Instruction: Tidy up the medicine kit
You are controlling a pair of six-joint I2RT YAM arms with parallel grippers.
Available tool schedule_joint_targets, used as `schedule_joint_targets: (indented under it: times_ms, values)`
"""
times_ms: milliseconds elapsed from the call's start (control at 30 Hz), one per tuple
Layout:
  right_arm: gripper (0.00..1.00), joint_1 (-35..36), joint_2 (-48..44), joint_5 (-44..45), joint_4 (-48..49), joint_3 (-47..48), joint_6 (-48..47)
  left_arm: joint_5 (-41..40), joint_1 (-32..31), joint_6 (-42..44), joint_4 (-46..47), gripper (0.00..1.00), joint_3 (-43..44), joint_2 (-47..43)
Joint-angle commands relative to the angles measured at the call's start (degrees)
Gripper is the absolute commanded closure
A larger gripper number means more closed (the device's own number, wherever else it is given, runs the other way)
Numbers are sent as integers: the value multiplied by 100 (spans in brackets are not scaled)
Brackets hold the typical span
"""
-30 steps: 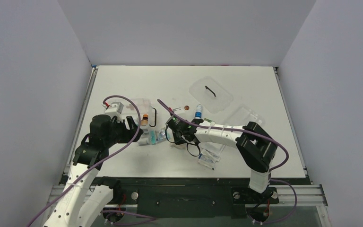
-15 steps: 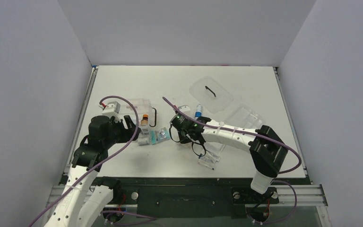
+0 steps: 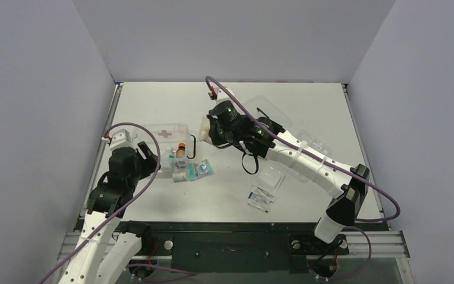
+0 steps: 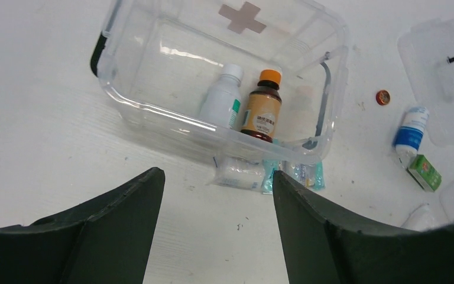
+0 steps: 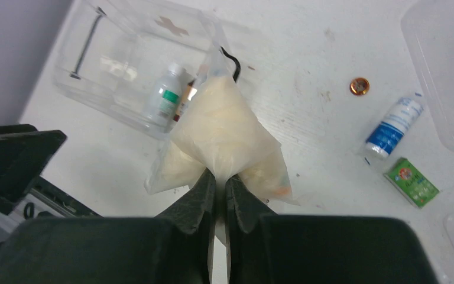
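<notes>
- The left gripper [image 4: 217, 177] hangs well above the table at the near side of the box. Its jaws stand well apart and hold nothing.
- The clear plastic rectangular medicine kit [image 4: 118, 94], marked with a faint red cross, sits open on the left part of the table, just beyond that gripper.
- Inside the kit, a small white bottle with a green label [image 4: 221, 102] and a brown bottle with an orange cap [image 4: 261, 109] stand upright side by side against the near wall.
- A few clear and teal flat packets [image 4: 242, 175] lie on the table, touching the kit's near wall from outside.
- The right gripper [image 5: 217, 177] is pinched tight on the edge of a translucent plastic bag with cream-coloured contents [image 5: 224, 130]. The bag is lifted off the table, just right of the kit.
- The step in hand looks like carrying this bag to the kit. The next move calls for travelling left over the open box, lowering into the free floor behind the bottles, then letting go.
- Further right, a blue-and-white tube [image 5: 390, 127] and a small green box [image 5: 414, 180] lie loose on the table.
- The flat clear lid with a black handle [image 3: 264, 117] lies near them.
</notes>
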Motion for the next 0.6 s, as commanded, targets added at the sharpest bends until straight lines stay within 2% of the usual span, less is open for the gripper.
schedule_joint_targets:
  times_ms: [0,367,567]
  values:
    - [100,9,402,-339,-18,1018,-353,-1061,-2,-474,-191,35,309,-104]
    - [100,134,2146,-1401,37,3380,-459,-1284,5,-550,-175,35,250,-351]
    - [100,180,2659,-1750,557,3606,-346,-1297,7,-550,-197,35,258,-368]
